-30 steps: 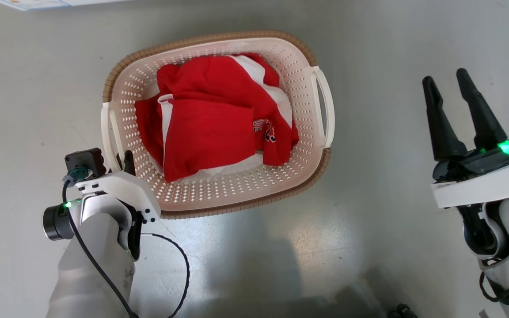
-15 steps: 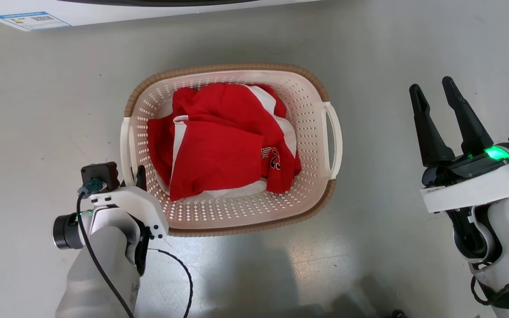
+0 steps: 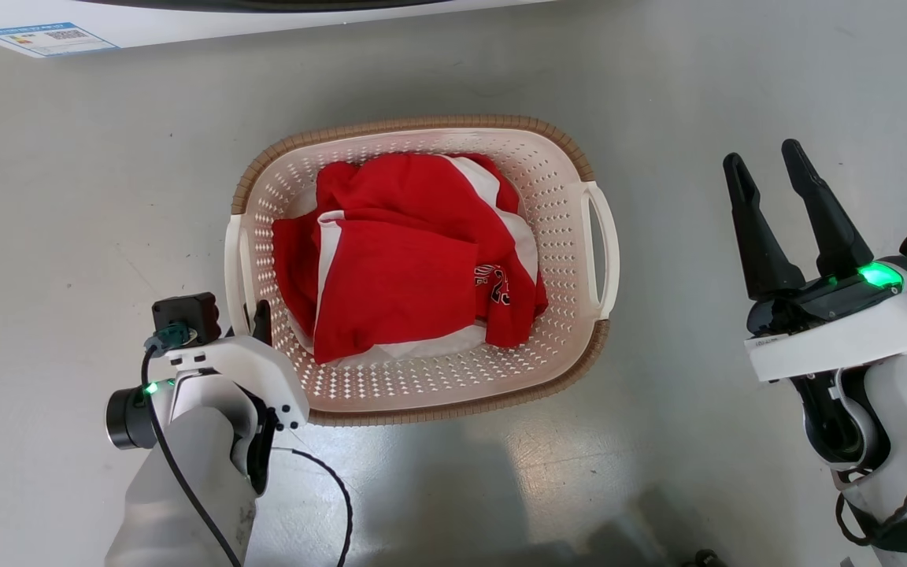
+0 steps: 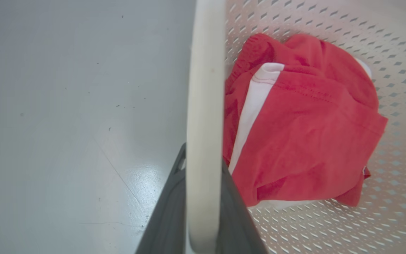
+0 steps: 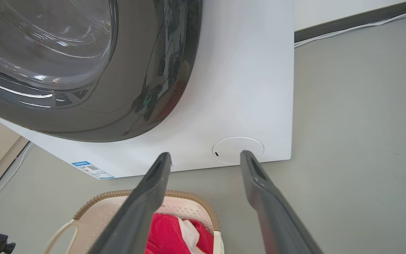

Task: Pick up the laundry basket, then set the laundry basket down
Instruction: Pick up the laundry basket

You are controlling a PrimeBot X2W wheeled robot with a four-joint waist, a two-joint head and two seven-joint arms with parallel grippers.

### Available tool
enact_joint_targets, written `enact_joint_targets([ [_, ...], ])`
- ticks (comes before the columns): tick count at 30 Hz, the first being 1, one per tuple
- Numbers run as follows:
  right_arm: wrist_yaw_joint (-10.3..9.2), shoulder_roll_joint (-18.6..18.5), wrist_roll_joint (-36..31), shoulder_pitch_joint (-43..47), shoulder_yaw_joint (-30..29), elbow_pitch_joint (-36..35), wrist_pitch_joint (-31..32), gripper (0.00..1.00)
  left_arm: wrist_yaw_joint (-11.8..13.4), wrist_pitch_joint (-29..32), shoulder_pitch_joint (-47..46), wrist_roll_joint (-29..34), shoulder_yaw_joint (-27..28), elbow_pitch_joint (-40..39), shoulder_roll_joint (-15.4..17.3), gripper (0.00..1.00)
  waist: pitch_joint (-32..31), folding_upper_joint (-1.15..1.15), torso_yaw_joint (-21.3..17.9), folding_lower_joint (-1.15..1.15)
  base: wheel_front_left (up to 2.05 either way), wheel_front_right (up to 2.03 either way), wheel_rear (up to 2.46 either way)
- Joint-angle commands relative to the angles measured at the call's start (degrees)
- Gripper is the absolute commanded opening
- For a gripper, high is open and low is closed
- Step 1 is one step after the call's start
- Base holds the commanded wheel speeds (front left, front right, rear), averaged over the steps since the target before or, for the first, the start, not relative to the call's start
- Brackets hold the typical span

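The laundry basket [image 3: 438, 387] is cream-white and perforated with a brown woven rim, and it lies in the middle of the head view on the grey floor. It holds red and white clothing [image 3: 406, 268]. My left gripper [image 3: 255, 316] is shut on the basket's left loop handle [image 3: 233, 264]. In the left wrist view that handle [image 4: 204, 98] runs up between the dark fingers [image 4: 166, 218] of my left gripper [image 4: 203, 158]. My right gripper [image 3: 762, 155] is open and holds nothing, well to the right of the basket's right handle [image 3: 603, 244]. I cannot tell whether the basket touches the floor.
A white washer [image 5: 245, 88] with a dark round door [image 5: 83, 63] stands just beyond the basket [image 5: 189, 208]; its lower edge [image 3: 186, 20] crosses the top of the head view. My right gripper [image 5: 205, 154] points toward it. A cable [image 5: 361, 26] runs along the wall.
The whole head view has shifted, bringing the washer's lower edge into the top, so the camera moved. My left gripper keeps its hold on the handle. The right gripper stays open.
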Motion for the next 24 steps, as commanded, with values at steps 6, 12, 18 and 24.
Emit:
enact_joint_targets([
  [6, 0.41, -0.3, 0.4, 1.1, 1.2, -0.9, -0.6, 1.0, 0.8, -0.4, 1.6, -3.4, -0.4, 0.2, 0.8, 0.78, 0.0, 0.0, 0.0, 0.0, 0.0, 0.0, 0.0],
  [12, 0.41, -0.4, 0.4, 0.9, 1.2, -0.7, -0.6, 1.0, 1.7, -0.4, 1.4, -5.1, -1.7, 1.3, 0.8, 1.0, -0.1, 0.0, 0.1, 0.0, 0.0, 0.0, 0.0],
  [18, 0.41, -0.3, 0.5, 0.9, 1.2, -0.6, -0.6, 1.0, 2.6, -0.4, 1.6, -5.6, -2.0, 1.0, 0.8, 1.0, -0.5, 0.0, 0.2, 0.0, 0.0, 0.0, 0.0],
  [24, 0.41, -0.2, 0.4, 1.0, 1.2, -0.3, -0.6, 1.0, 3.0, -0.4, 2.2, -4.8, -1.3, -0.4, 0.8, 1.0, -1.3, 0.0, 0.3, 0.0, 0.0, 0.0, 0.0],
])
